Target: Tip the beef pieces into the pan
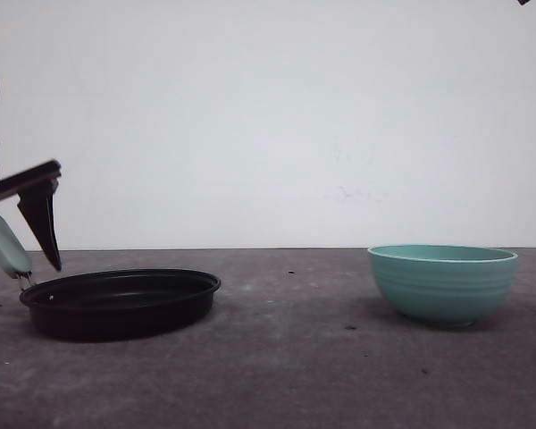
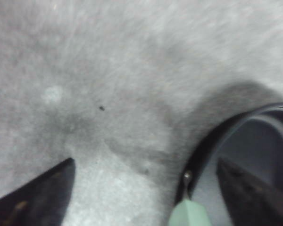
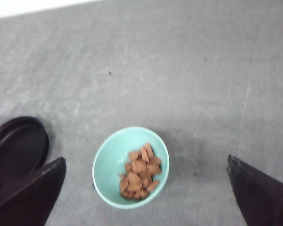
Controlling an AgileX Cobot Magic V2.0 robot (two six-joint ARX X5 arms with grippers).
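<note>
Wide-spread, empty, right end effector (image 3: 146, 197) hangs directly above the teal bowl (image 3: 108, 165) holding the beef pieces (image 3: 140, 170). Pan (image 1: 121, 302) lies well off toward my left side; left end effector (image 2: 146, 193), also apart, straddles its mint handle (image 2: 191, 214).

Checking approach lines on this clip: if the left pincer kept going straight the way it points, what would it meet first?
Probably the pan's handle, which sits between the open fingers of the left pincer, at the pan rim; depth is unclear.
</note>
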